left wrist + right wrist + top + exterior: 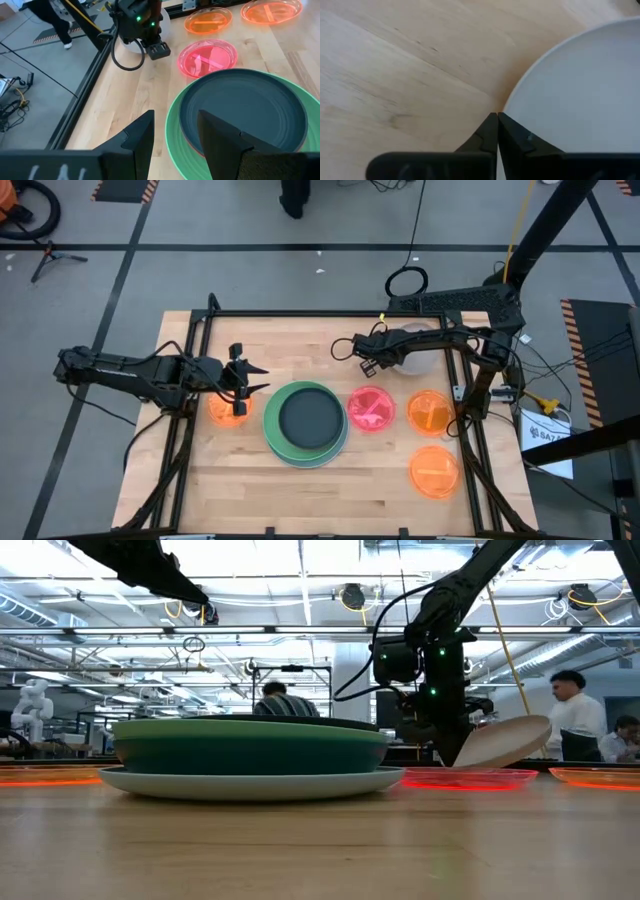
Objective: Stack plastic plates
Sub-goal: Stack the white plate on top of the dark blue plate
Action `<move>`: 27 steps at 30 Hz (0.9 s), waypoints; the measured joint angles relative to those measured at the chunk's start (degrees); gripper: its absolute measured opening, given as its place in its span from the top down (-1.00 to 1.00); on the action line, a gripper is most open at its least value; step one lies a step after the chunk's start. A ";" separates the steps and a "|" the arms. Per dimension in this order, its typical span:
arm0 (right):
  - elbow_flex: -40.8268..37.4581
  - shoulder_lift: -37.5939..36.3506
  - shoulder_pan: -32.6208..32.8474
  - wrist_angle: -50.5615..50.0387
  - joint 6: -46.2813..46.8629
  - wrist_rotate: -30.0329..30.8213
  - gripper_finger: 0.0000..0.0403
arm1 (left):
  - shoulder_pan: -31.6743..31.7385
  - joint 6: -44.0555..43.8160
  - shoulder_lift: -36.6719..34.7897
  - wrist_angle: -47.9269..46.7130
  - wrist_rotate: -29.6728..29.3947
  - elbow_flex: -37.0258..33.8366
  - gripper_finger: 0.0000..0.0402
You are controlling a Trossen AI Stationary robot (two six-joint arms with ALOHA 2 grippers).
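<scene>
My right gripper (497, 131) has its fingers pinched together on the near rim of the whitish plate (580, 95). In the low view that plate (505, 741) is tipped up on edge, one side raised and the other down near the worktop (320, 850), so I judge that I have it by the lip only.

That thin grip is my main worry. The fingers look almost fully closed, so very little rim is between them, and a smooth plate could slide out or swing as I lift. If it drops it may hit the pink plate (371, 409) lying just beside it, or knock the orange plate (431, 412) next to that one.

My left gripper (172, 131) hangs with its fingers apart over the left part of the worktop, just beside the stack. Seen from above it is over a small orange plate (226, 409), not touching it as far as I can tell.

The stack sits mid-worktop: a dark grey plate (306, 418) on a green plate (277, 408), with a paler plate showing under them in the low view. A second orange plate (434, 471) lies near the front right, close to another orange one.

Carrying the whitish plate over, I must clear the pink plate and keep away from my left arm, which stands close to the stack. People are in the room behind.
</scene>
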 joint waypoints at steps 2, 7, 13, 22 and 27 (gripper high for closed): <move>0.00 0.00 0.00 0.18 -0.03 -0.02 0.99 | 0.00 0.00 0.02 0.00 0.00 0.00 0.22; -0.04 0.01 0.61 2.54 -0.90 -0.07 0.99 | 0.00 0.02 0.01 0.02 0.00 0.00 0.22; -0.07 0.02 1.59 5.78 -2.05 -0.11 1.00 | 0.00 0.04 0.00 0.04 0.02 0.00 0.22; 0.08 -0.73 2.05 5.13 -2.15 -0.03 1.00 | 0.00 0.04 0.02 0.09 0.02 0.00 0.22; 4.18 -1.16 2.05 -1.59 -0.92 2.98 1.00 | 0.00 0.07 0.00 0.11 0.02 0.00 0.22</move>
